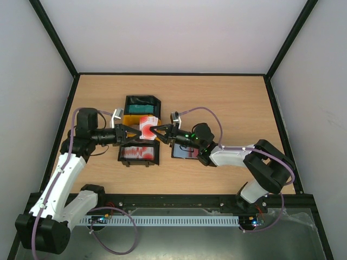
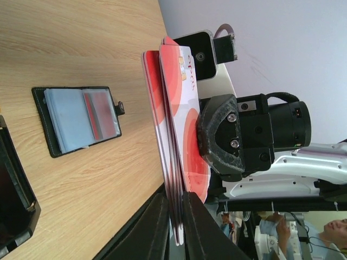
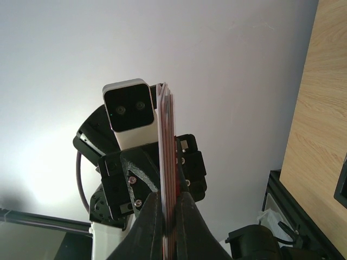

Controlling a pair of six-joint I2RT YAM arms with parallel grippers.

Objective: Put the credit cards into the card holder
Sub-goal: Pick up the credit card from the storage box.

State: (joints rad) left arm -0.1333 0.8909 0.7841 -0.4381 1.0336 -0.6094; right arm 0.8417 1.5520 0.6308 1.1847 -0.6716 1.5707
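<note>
Card holder right of near tray

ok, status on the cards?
Left gripper and right gripper both shut on red-and-white cards, midair. Card holder open on table, apart. Right arm over it.

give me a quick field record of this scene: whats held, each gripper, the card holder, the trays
held item: stack of red-and-white credit cards, on edge, lifted off the table
left gripper: shut on one edge of the stack
right gripper: shut on the opposite edge
card holder: lying open on the table, pockets up, apart from the held stack
holder contents: something red shows in one pocket
black tray: near the left gripper, more red-and-white cards inside
</note>
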